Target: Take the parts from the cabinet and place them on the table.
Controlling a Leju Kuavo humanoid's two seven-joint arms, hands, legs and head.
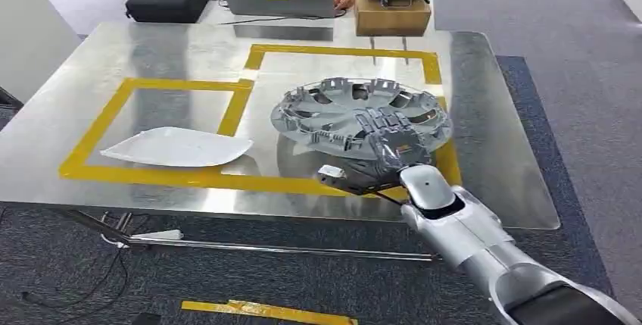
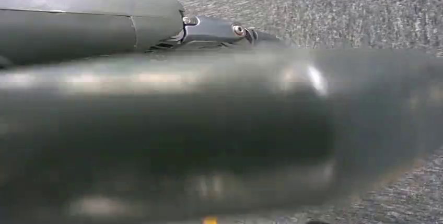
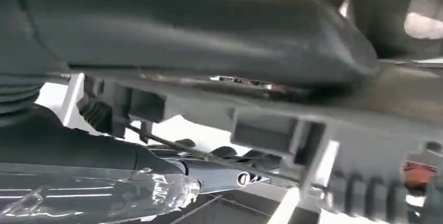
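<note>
On the left of the table we see the white part lying flat. To its right, our right hand grasps the near rim of the grey wheel cover, which is held up above the yellow tape frame. Our left hand is blurred; we cannot tell its state.

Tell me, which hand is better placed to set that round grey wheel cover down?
Probably the right hand: it grips the wheel cover over the table. The left hand hangs near the floor.
</note>
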